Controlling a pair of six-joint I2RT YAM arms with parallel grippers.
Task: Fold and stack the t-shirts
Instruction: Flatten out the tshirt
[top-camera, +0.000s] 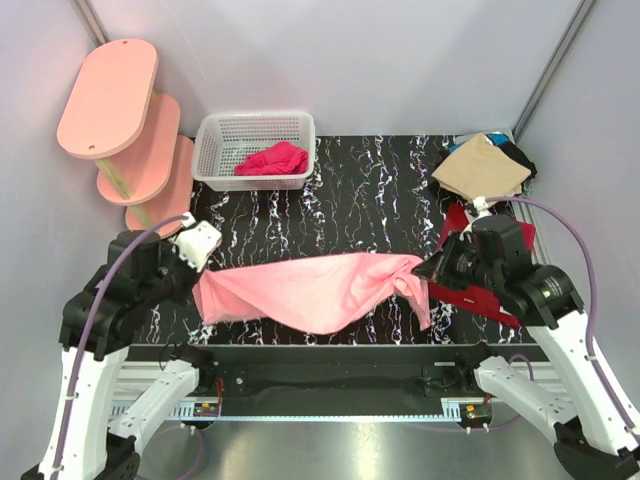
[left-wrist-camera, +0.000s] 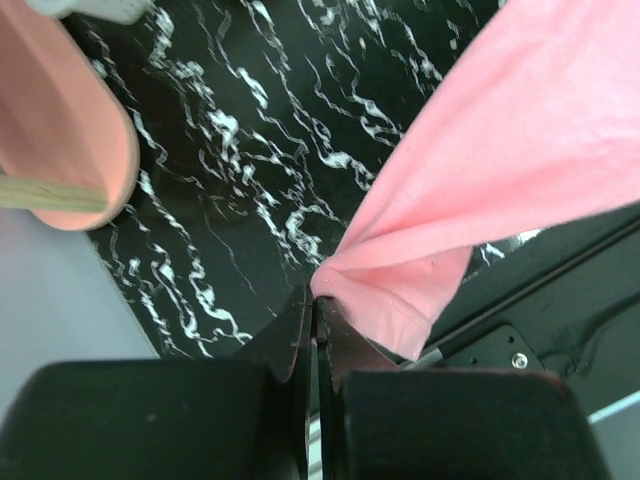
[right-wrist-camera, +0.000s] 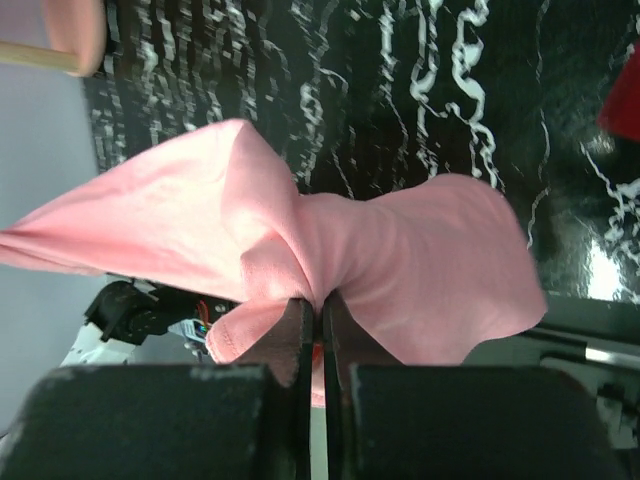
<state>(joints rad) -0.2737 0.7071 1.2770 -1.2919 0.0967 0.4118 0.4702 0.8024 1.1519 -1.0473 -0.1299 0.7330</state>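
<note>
A salmon-pink t-shirt (top-camera: 310, 290) hangs stretched between both arms above the near part of the table. My left gripper (top-camera: 200, 285) is shut on its left end; the pinched cloth (left-wrist-camera: 395, 290) shows in the left wrist view at the left gripper (left-wrist-camera: 317, 300). My right gripper (top-camera: 425, 268) is shut on the bunched right end, seen in the right wrist view as pink folds (right-wrist-camera: 400, 250) spreading from the right gripper (right-wrist-camera: 320, 300). A dark red t-shirt (top-camera: 470, 295) lies under the right arm. A tan t-shirt (top-camera: 485, 168) sits folded on a black one (top-camera: 520, 158) at the back right.
A white basket (top-camera: 215, 145) at the back holds a crumpled magenta cloth (top-camera: 272, 160). A pink tiered stand (top-camera: 125, 115) rises at the back left. The black marbled table (top-camera: 370, 200) ends at a metal rail in front.
</note>
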